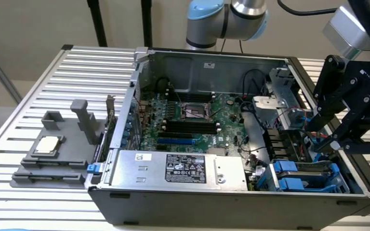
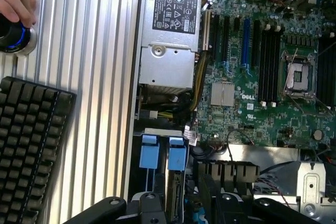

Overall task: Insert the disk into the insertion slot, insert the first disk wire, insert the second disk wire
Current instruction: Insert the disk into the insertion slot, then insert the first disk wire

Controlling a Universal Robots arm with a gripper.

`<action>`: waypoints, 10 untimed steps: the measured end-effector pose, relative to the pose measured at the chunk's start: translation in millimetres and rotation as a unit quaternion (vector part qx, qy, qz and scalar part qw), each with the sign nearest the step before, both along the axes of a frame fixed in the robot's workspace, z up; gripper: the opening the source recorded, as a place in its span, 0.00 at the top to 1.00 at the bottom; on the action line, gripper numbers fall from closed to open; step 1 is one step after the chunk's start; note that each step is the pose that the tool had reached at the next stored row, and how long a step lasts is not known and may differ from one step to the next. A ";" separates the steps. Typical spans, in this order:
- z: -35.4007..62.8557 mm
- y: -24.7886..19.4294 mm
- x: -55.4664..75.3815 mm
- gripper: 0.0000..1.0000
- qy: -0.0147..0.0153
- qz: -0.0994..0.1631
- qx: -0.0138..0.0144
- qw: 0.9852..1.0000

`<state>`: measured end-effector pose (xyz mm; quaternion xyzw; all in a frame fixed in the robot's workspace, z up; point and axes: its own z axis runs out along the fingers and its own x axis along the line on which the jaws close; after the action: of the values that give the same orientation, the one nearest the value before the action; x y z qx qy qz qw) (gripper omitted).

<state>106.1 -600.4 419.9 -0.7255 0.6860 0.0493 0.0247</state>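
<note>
The insertion slot [image 1: 304, 177], a grey metal cage with blue rails, sits at the open computer case's near corner on the exterior view's right. Blue carrier tabs [image 2: 149, 156] stand in it with a thin silver-grey edge [image 2: 174, 192] between them, apparently the disk on its side; its label is hidden. My black gripper [image 1: 326, 139] hangs just above and behind the cage, beside red and blue wires [image 1: 298, 119]. Its fingers [image 2: 139, 208] stand apart, open, with nothing between them.
The silver power-supply box [image 1: 185, 168] lies along the case's front, with the green motherboard [image 1: 194, 115] behind it. A grey fixture with posts [image 1: 59, 144] stands on the ribbed table [image 1: 75, 67]. A keyboard [image 2: 31, 145] and a hand on a knob [image 2: 16, 3] are beside the case.
</note>
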 end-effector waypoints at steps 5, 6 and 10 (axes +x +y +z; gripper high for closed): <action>0.0 0.0 0.0 0.59 0.000 0.000 0.000 1.000; 0.0 0.0 0.0 0.59 0.000 0.000 0.000 1.000; 0.0 0.0 0.0 0.59 0.000 0.000 0.000 1.000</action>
<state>106.1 -600.4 419.9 -0.7255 0.6861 0.0493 0.0247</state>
